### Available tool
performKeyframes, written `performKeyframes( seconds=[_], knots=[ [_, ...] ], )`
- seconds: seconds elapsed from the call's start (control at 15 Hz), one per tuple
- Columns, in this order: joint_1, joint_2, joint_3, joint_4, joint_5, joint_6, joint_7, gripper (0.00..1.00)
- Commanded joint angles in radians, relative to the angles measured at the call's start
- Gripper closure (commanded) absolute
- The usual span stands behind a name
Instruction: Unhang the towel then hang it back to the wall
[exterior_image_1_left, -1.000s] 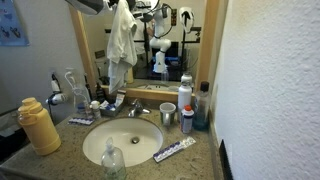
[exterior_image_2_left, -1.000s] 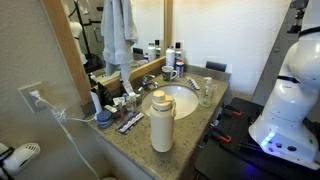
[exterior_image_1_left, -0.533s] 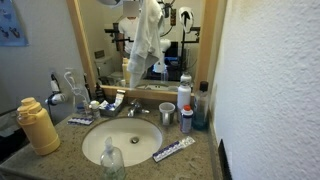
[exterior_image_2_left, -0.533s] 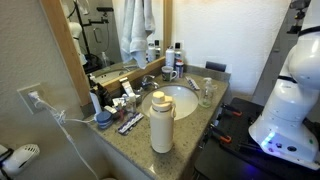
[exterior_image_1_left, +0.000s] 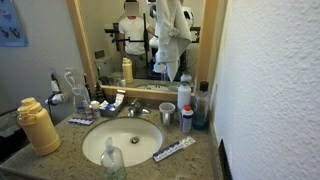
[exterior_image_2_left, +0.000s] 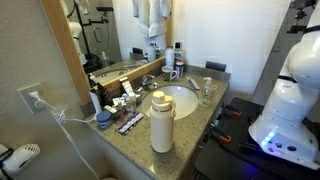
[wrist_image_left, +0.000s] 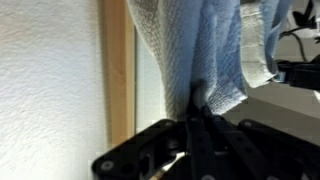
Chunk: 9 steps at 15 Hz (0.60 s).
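The pale grey-white towel (exterior_image_1_left: 172, 35) hangs in long folds in front of the mirror's upper part, near the side by the rough white wall (exterior_image_1_left: 270, 90). It also shows in an exterior view (exterior_image_2_left: 155, 15), at the top edge. In the wrist view my gripper (wrist_image_left: 195, 118) is shut on a bunched fold of the towel (wrist_image_left: 215, 50), which drapes away from the fingers. The textured wall (wrist_image_left: 50, 80) and the mirror's wooden frame (wrist_image_left: 120, 70) are right beside it. The gripper itself is cut off by the top edge in both exterior views.
The wood-framed mirror (exterior_image_1_left: 210, 50) stands over a granite counter with a sink (exterior_image_1_left: 120, 140). A yellow bottle (exterior_image_1_left: 38, 125), a cup (exterior_image_1_left: 167, 113), several bottles (exterior_image_1_left: 185, 100) and a toothpaste tube (exterior_image_1_left: 175, 150) stand around it. The robot's white base (exterior_image_2_left: 290, 100) is beside the counter.
The towel has moved across the mirror from its far side toward the side by the textured wall, and a little higher, held in the gripper throughout.
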Motion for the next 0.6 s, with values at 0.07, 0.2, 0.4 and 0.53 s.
performKeyframes(
  seconds=[0.07,0.2,0.4,0.53],
  knots=[
    [-0.006,-0.111,0.004,-0.024,0.000,-0.248,-0.035,0.99],
    [-0.049,-0.128,0.021,-0.006,-0.013,-0.317,-0.046,0.99],
    [-0.087,-0.141,0.006,0.013,-0.038,-0.350,-0.051,0.99],
    [-0.116,-0.137,-0.013,0.029,-0.054,-0.335,-0.042,0.99]
  ],
)
